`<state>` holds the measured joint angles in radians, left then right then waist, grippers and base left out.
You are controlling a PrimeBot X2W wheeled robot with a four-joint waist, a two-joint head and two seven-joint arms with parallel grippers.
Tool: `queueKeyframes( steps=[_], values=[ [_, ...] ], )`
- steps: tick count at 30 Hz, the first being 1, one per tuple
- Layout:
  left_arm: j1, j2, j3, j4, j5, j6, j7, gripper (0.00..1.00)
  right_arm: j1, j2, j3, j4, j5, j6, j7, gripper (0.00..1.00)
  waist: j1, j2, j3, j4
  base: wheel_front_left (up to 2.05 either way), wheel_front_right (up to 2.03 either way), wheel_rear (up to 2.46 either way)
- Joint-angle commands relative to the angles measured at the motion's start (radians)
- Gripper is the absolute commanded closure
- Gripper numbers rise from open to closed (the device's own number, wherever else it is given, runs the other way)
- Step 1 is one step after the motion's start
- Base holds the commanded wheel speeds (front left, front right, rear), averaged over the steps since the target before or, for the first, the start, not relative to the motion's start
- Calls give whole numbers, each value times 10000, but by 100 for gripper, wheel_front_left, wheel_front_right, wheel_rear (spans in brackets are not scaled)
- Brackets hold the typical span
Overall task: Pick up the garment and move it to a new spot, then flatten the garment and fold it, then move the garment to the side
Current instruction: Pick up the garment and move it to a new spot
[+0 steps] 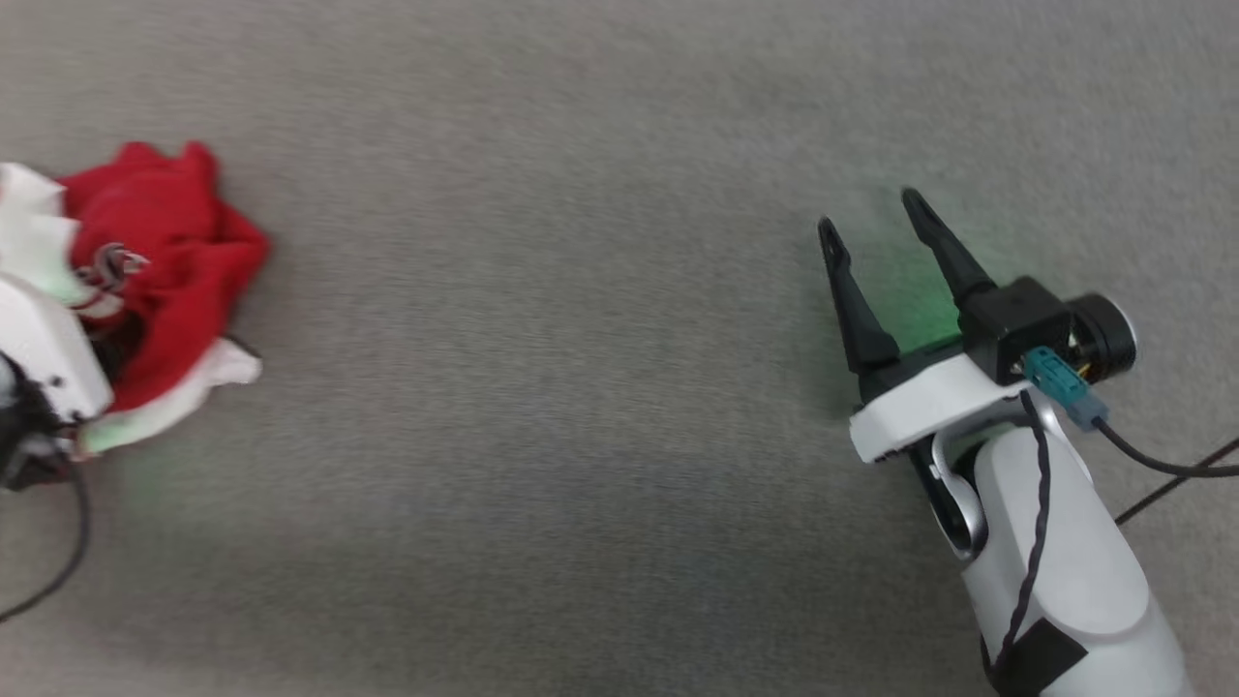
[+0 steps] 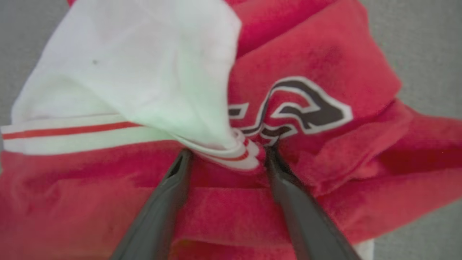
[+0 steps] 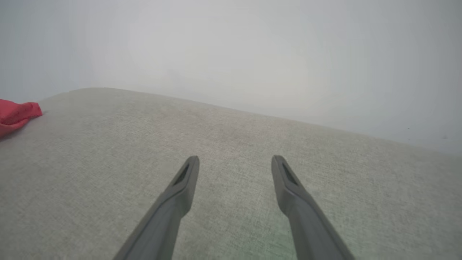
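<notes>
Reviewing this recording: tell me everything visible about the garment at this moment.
The garment is soft-looking red cloth with white panels, red-and-white striped trim and part of a black, white-outlined print. It lies crumpled in a heap, not flattened, on the grey fabric surface at the head view's left edge. The open left gripper straddles a bunched fold of striped trim, its fingertips at the cloth; nothing is pinched yet. The right gripper is well apart from it.
</notes>
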<state>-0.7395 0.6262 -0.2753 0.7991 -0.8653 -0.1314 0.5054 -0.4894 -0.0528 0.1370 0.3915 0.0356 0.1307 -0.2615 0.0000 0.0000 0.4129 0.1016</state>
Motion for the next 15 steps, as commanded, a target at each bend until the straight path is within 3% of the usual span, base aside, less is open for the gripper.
queueKeyframes(
  steps=[1, 5, 14, 15],
  values=[
    [-114, -33, -78, 132, -74, 23, 129, 0, -120, 14, 36, -59, 60, -1, -46, 0, 0, 0, 514, -491, 0, 0, 0],
    [-287, 128, -331, 633, -487, 23, 663, 0, -288, 23, 136, -286, 52, -1, -47, 0, 0, 0, 982, -823, 0, 0, 0],
    [-295, -117, -988, 1164, -1150, 16, 1353, 0, -283, 25, 423, -1106, 215, -1, -47, 0, 0, 0, 1321, -1166, 0, 0, 0],
    [-281, -123, -994, 1193, -1276, 16, 1326, 26, -273, 23, 436, -1189, 209, -1, -47, 0, 0, 0, 1319, -1161, 0, 0, 0]
  ],
)
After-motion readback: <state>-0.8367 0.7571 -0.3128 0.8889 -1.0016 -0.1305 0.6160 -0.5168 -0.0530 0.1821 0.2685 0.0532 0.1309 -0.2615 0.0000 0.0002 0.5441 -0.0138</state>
